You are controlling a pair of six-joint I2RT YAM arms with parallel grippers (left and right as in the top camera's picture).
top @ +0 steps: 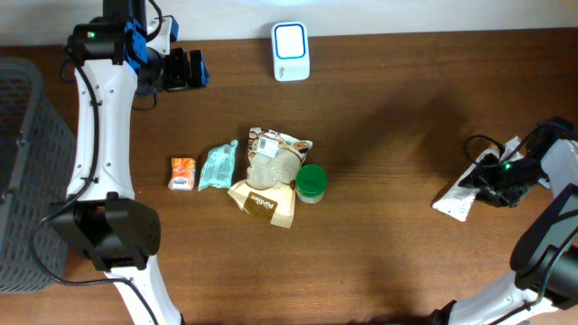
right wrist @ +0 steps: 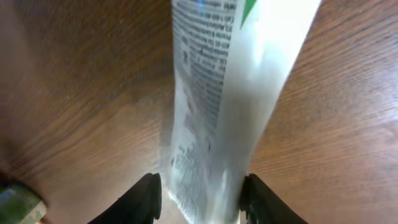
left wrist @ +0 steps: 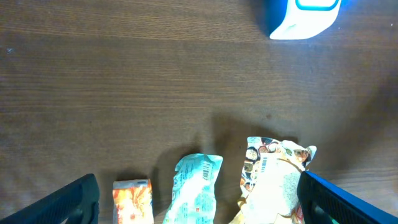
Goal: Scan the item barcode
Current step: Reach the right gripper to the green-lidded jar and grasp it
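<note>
White plastic packet (top: 462, 193) with small print lies on the tabletop (top: 397, 108) at the far right of the overhead view. The right tool (right wrist: 202, 194) stands astride its end, jaws part-way open, one finger on each side. The left tool (top: 200, 68), upper left, gapes wide and empty. The white-and-blue scanner (top: 291, 51) sits top centre, well apart from the packet.

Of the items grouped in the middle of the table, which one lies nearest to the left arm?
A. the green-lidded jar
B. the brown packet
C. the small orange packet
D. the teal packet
C: in the overhead view the small orange packet sits at the end of the group beside the left arm, with the teal packet next to it and the green-lidded jar at the far end.
</note>
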